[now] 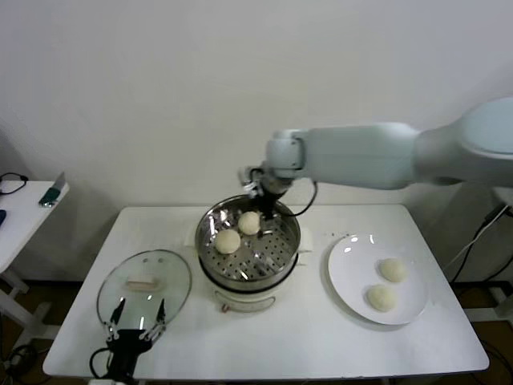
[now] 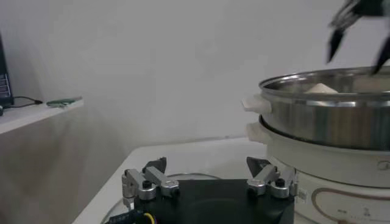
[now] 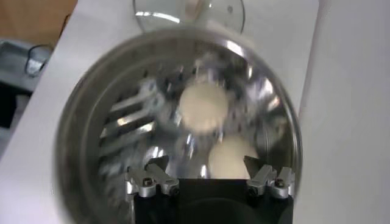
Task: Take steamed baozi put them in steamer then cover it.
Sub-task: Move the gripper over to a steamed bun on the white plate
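head view: the right hand [image 1: 267, 195] hangs over the far rim of the steamer [image 1: 249, 249], its fingers spread and holding nothing. directly below and just in front of it lies one baozi [image 1: 250, 223] on the perforated tray, with a second bun [image 1: 228, 241] touching or nearly touching that one, a little nearer the robot. well off to the hand's right, two more buns [image 1: 392, 269] [image 1: 381, 297] rest on a white plate [image 1: 346, 277] on the counter [image 1: 321, 337]. the left hand [image 1: 134, 325] sits low at the counter's near edge, fingers apart and empty, with the glass cover [image 1: 145, 285] lying flat just ahead of it, to the left of the steamer.

left wrist view: the left hand [image 2: 210, 181] shows its two fingertips wide apart, gripping nothing. the cover's rim [image 2: 189, 177] is just visible between them on the counter. the steamer [image 2: 329, 125] stands close ahead and to one side, a pale bun top [image 2: 321, 89] peeking over its rim; the other arm's dark fingers [image 2: 335, 36] hover above it.

right wrist view: the right hand [image 3: 210, 181] is open over the pot, one baozi [image 3: 233, 157] just beneath and between its fingertips, the other [image 3: 203, 106] farther out on the tray. beyond the steamer's [image 3: 85, 122] rim lies the cover [image 3: 189, 12].
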You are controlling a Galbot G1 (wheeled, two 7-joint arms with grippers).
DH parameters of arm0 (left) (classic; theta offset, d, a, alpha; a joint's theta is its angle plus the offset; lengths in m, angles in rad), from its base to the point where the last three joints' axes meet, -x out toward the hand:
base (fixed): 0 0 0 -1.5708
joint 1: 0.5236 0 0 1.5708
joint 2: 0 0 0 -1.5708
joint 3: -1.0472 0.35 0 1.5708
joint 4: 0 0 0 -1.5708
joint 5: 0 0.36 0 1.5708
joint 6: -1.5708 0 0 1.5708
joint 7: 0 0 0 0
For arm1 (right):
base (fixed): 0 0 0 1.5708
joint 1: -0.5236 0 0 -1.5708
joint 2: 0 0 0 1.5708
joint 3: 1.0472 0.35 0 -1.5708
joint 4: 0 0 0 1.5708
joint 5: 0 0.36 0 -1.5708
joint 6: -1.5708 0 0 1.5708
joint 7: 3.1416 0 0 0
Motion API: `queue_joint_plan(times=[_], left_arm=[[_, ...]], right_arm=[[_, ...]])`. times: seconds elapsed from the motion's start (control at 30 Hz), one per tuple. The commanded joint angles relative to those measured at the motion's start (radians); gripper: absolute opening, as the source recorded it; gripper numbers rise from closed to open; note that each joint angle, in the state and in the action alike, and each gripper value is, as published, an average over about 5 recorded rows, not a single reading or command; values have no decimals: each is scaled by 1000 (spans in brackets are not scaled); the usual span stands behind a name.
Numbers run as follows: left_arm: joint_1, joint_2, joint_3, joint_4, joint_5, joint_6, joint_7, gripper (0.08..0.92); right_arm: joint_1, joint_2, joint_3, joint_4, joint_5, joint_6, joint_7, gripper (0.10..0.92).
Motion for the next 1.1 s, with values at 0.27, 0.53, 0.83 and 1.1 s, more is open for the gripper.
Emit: queue_joint_plan(times=[0.27, 0.53, 0.83, 1.1], left_arm=[[2, -18, -3, -18, 6, 13, 2, 823], [1, -28, -11, -24, 7, 18, 3, 823], [6, -29, -12, -13, 8, 13, 2, 823], [-2, -27, -8, -8, 9, 14, 2, 823]], right_arm=[[-26, -607, -193, 250, -327, 47, -3, 823], [-350, -667, 24, 125, -451, 26, 17, 823], [-505, -653, 145, 63, -489, 11, 26, 823], [-557, -613, 218, 12, -493, 1, 49, 823]])
